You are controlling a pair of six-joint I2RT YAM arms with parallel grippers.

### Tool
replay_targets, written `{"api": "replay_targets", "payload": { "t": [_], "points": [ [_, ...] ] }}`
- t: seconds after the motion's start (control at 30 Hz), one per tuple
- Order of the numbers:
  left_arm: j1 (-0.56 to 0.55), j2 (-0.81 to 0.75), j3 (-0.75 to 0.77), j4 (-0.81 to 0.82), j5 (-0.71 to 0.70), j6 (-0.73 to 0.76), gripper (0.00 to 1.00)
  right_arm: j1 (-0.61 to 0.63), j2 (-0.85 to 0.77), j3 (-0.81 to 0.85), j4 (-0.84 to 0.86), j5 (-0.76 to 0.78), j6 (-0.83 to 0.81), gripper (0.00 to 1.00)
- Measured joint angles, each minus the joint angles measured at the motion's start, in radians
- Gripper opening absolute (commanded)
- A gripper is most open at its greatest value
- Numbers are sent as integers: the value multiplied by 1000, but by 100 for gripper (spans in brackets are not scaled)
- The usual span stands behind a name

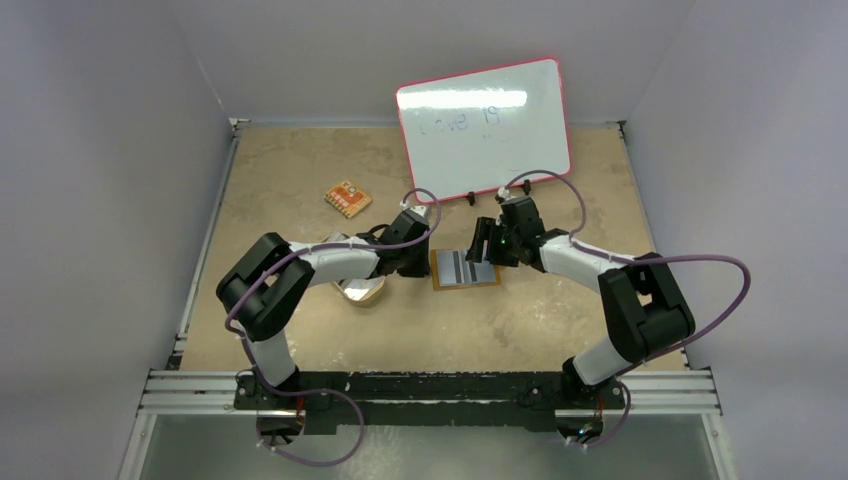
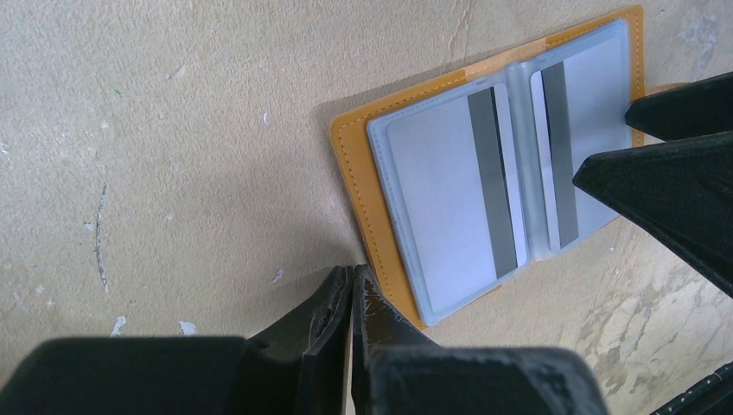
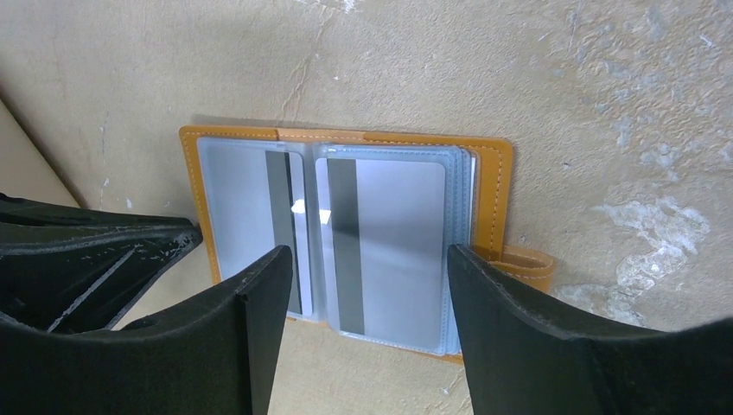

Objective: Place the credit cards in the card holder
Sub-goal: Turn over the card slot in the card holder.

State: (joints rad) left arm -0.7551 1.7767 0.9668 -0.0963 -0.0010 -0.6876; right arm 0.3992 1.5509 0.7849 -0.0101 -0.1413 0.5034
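Note:
The orange card holder (image 1: 465, 269) lies open and flat on the table, pale blue-grey sleeves up. A grey card with a dark stripe sits in each sleeve, one on the left (image 2: 449, 194) and one on the right (image 2: 577, 143); both also show in the right wrist view (image 3: 246, 203) (image 3: 393, 233). My left gripper (image 2: 353, 273) is shut, its tips down at the holder's orange left edge (image 2: 350, 164). My right gripper (image 3: 367, 259) is open and empty, its fingers straddling the holder's right half just above it. The snap tab (image 3: 527, 259) sticks out to the right.
A tan oval dish (image 1: 360, 291) sits under the left arm. An orange patterned flat piece (image 1: 347, 198) lies at the back left. A whiteboard (image 1: 485, 128) leans at the back. Grey walls bound the table on both sides.

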Motion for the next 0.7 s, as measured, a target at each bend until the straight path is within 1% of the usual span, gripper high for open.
{"api": "replay_targets", "payload": {
  "t": [0.4, 0.7],
  "points": [
    [0, 0, -6, 14, 19, -29, 4, -2, -2, -19, 33, -26, 1, 61],
    [0, 0, -11, 28, 31, -35, 4, -7, -13, -43, 64, -98, 11, 61]
  ]
}}
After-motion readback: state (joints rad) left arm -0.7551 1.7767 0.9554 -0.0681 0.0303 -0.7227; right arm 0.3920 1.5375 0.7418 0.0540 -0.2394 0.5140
